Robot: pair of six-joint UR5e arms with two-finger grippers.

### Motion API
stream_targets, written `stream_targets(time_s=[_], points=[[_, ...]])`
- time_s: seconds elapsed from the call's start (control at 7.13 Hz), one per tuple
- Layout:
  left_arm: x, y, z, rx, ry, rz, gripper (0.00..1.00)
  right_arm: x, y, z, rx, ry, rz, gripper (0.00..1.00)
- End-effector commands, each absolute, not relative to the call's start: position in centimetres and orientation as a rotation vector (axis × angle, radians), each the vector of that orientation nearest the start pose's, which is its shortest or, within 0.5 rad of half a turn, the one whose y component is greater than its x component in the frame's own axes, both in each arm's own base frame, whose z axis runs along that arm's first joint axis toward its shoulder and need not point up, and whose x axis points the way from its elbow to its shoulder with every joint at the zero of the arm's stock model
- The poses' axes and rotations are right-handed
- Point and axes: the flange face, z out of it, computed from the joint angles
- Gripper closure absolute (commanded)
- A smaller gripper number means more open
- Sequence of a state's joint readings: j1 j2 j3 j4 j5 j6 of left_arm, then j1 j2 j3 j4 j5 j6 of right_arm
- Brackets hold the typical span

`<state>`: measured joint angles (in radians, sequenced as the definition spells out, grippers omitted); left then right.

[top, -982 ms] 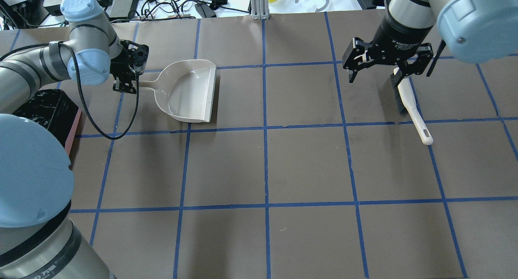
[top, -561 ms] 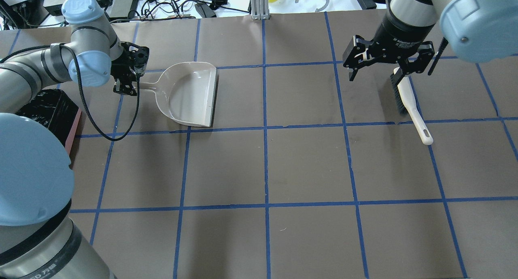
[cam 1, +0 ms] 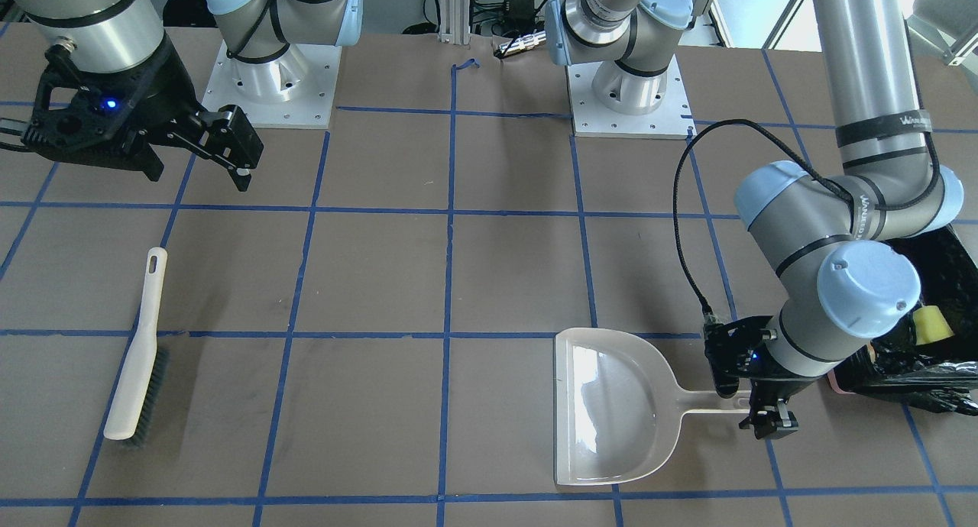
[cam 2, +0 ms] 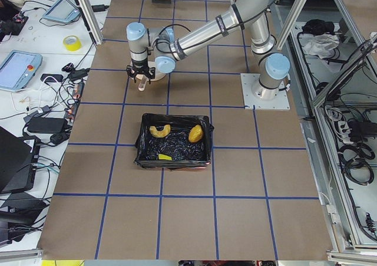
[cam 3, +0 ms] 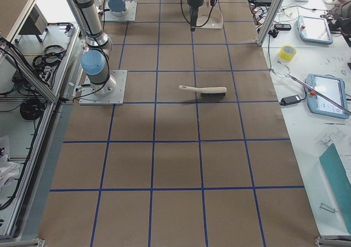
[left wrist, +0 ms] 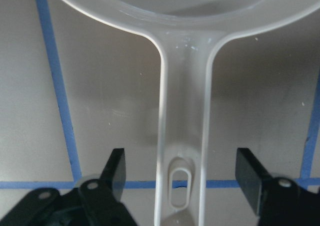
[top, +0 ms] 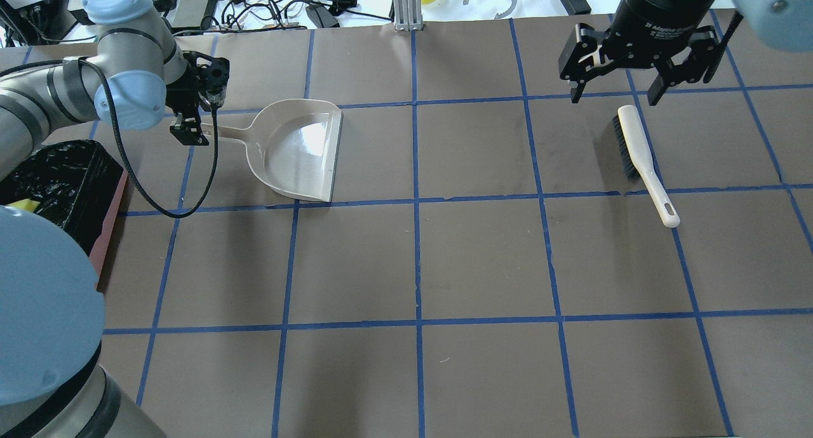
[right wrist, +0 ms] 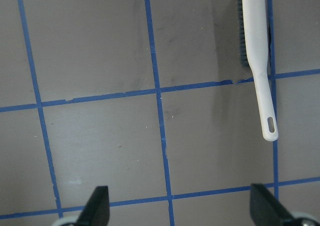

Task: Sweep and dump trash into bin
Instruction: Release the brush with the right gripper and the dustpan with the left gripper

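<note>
"The trash is lying in the bin, overhead's left edge. Is the left gripper sitting spread around the dustpan handle?"

"Yes. Lifting straight, it's hardly risking snagging and dragging it. The right gripper is gaping empty near the brush."

The pink bin, lined with crinkled black plastic, stands upright on the worktop. Seen from the left end, it holds a crescent slice at ten o'clock, a golden-brown lump at two and a yellow-green wedge at seven.
</note>
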<state>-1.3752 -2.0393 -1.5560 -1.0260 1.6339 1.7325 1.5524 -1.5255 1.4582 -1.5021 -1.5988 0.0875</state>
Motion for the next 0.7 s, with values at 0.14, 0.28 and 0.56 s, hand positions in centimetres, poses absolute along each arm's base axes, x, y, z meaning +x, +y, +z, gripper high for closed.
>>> stream_targets(time_s=[0.14, 0.28, 0.56], points=[[-8.7, -60.7, 39.9, 1.529, 2.671, -0.294, 0.05, 12.0, -50.5, 51.9, 0.160, 3.175, 0.020, 0.00], [-10.7, -58.7, 42.6, 1.236, 2.843, -0.310, 0.00, 11.9, -50.3, 51.1, 0.160, 3.193, 0.046, 0.00], [-12.2, -53.3, 46.7, 0.665, 3.097, -0.171, 0.00, 13.7, -50.2, 51.6, 0.098, 3.191, 0.011, 0.00]])
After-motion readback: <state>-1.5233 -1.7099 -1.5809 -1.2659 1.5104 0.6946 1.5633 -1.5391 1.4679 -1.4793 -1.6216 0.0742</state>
